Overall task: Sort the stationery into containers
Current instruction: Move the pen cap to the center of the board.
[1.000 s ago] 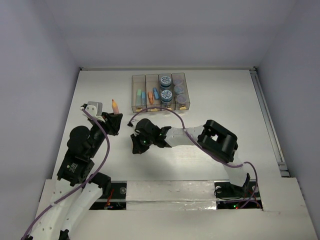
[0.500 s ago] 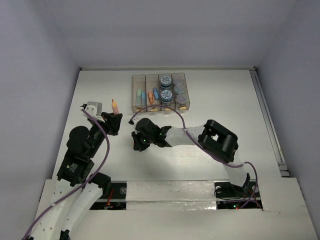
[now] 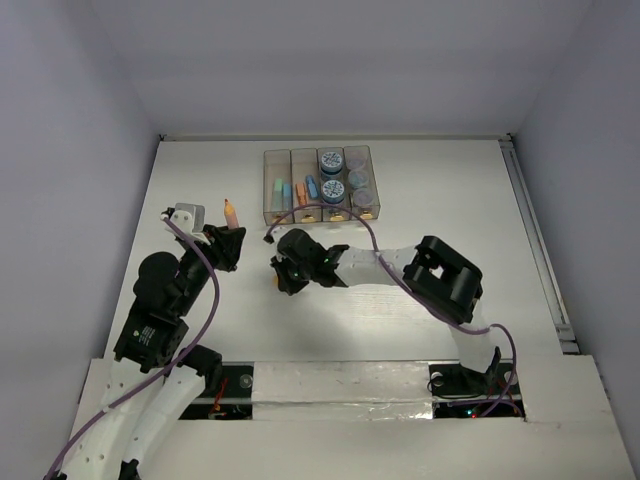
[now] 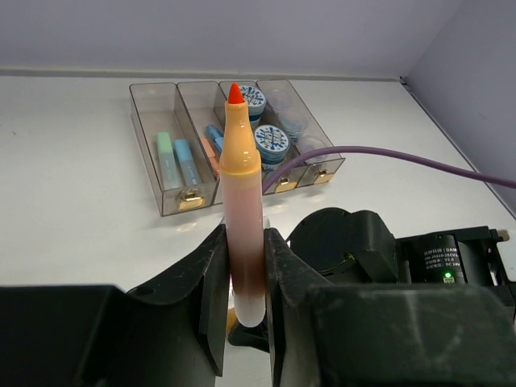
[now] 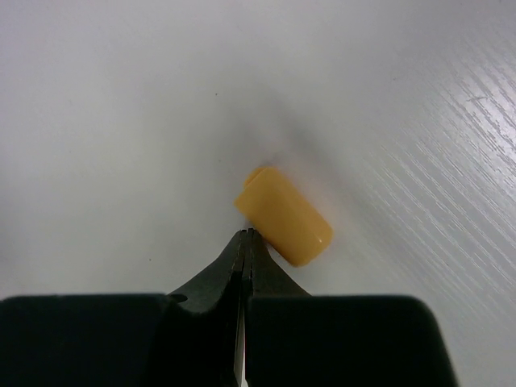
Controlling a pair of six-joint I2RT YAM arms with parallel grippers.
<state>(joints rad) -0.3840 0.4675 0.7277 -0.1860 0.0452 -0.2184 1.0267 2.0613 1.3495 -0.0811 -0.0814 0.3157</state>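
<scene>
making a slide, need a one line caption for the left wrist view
Left gripper clamps an orange marker, nib exposed, with the row of four bins beyond.

Looks like a robotics lab test cell to me, not a home or an office. There's a flat white tabletop point(image 3: 430, 200) boxed in by plain pale lavender-grey wall panels point(image 3: 340, 60) on three sides. Two black-and-white jointed robot arms, the left arm point(image 3: 150, 335) and the right arm point(image 3: 440, 285), are bolted at the near edge. A loose purple cable point(image 4: 403, 156) loops across the scene. The near edge is patched with a strip of shiny white tape point(image 3: 340, 378). A bare metal rail point(image 3: 540, 250) runs along the right side, and a tiny green indicator light point(image 4: 446, 276) glows on one black housing.
</scene>
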